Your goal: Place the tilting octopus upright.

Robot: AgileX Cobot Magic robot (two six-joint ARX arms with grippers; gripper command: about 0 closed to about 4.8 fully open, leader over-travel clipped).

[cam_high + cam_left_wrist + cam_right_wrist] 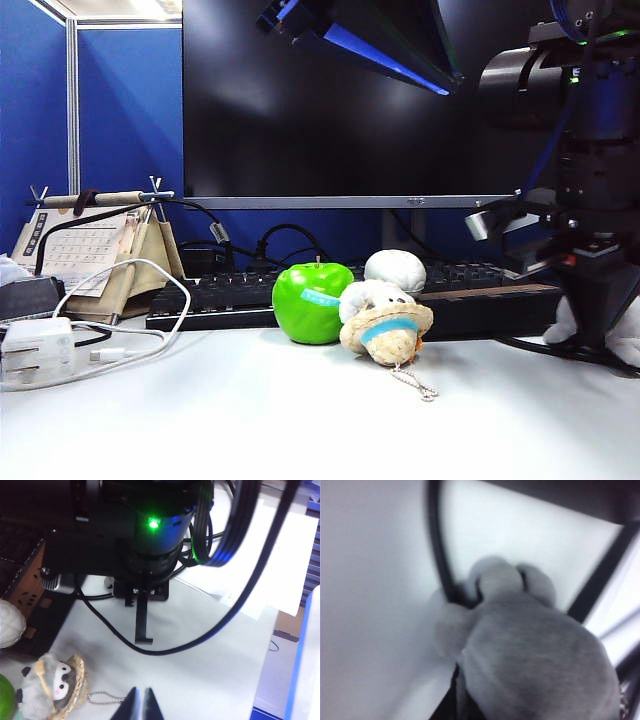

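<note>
- The left gripper [140, 703] is seen with its fingertips closed together and nothing between them, hanging above the worktop [250, 420] close to the chain [104, 698] of the beige plush [56, 686]. If it is lowered from here, the chain can be snagged and that plush dragged along.
- The green apple [312, 302], the beige plush and the white ball [395, 268] are crowded together in front of the keyboard [220, 295]. A wide sweep towards the middle can set the apple or ball rolling, so that cluster is best left alone.
- At the far right, the right gripper [598, 335] is held low over the worktop with its jaws almost together. They appear to be pinched on the tilting octopus [530, 655], though the fingers themselves are hidden by the blurred grey fur in the right wrist view.
- The octopus lies at the right edge of the exterior view, directly under that gripper, with pale lobes showing on either side of it.
- A thin pinch of soft fur is judged likely to slip, so the toy can drop back onto its side.
- A black cable [437, 555] is pressed against the octopus's legs; it can be caught and the toy tipped on release.
- The worktop's edge is not near, so a poor release is unlikely to send the toy off it.
</note>
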